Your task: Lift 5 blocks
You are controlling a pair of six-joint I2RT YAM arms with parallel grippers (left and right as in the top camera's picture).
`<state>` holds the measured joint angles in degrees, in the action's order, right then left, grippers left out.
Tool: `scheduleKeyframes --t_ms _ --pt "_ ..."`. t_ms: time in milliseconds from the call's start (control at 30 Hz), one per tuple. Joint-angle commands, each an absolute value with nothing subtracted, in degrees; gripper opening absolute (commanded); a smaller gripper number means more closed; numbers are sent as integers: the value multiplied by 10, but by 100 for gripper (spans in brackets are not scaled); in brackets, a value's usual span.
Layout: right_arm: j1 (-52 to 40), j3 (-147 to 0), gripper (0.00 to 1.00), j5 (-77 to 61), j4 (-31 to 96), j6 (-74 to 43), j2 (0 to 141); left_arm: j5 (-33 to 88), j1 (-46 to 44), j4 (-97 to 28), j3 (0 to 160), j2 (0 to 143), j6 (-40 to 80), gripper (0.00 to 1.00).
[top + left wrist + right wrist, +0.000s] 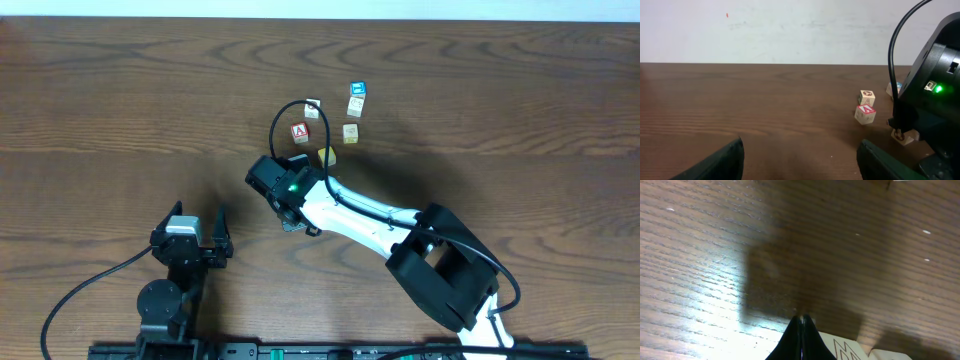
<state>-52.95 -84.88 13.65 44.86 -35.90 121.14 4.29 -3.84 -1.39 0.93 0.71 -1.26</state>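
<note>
Blocks (351, 131), judged light and rigid, are best pinched across opposite flat faces, the left gripper (799, 162) spread wide and empty, the right gripper (801, 325) closed on nothing.

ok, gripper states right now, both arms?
Left gripper: open, empty.
Right gripper: shut, nothing between the jaws.

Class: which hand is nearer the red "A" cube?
Right. The right hand is close beside the red "A" cube, just nearer the robot; the left hand is well away, back by its base.
</note>
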Motion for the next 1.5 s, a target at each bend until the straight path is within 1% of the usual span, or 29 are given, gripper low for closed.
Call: scheduleKeyframes --t_ms 0,267,733,867,967,1100,1167,1267,1333,1400,1467 --pt "-528 -845 1 150 453 -373 1200 53 -36 -37 2 7 -10 73" --pt "-528 -845 1 156 493 -373 1200 53 -36 -37 2 7 -10 73" --pt "-528 -845 1 163 473 -375 1200 53 -36 -37 2 7 -10 73" --pt "-528 -846 2 115 425 -293 1200 53 -36 -37 2 7 -10 73" --pt "-526 -848 7 111 402 -288 1200 53 -36 -37 2 7 -10 72" --pt "-504 -856 10 117 382 -284 1200 53 -36 -37 2 7 -10 72" --pt "-483 -864 9 110 371 -271 1200 53 -36 -37 2 7 -10 73" --pt "-446 -882 7 55 344 -218 1200 53 -36 -37 2 7 -10 73" --pt "-427 -898 10 27 334 -193 1200 53 -36 -37 2 7 -10 72" --pt "-411 -914 17 20 324 -174 1200 53 -36 -37 2 7 -10 72" --pt "-402 -928 32 20 318 -157 1200 53 -36 -37 2 7 -10 73"
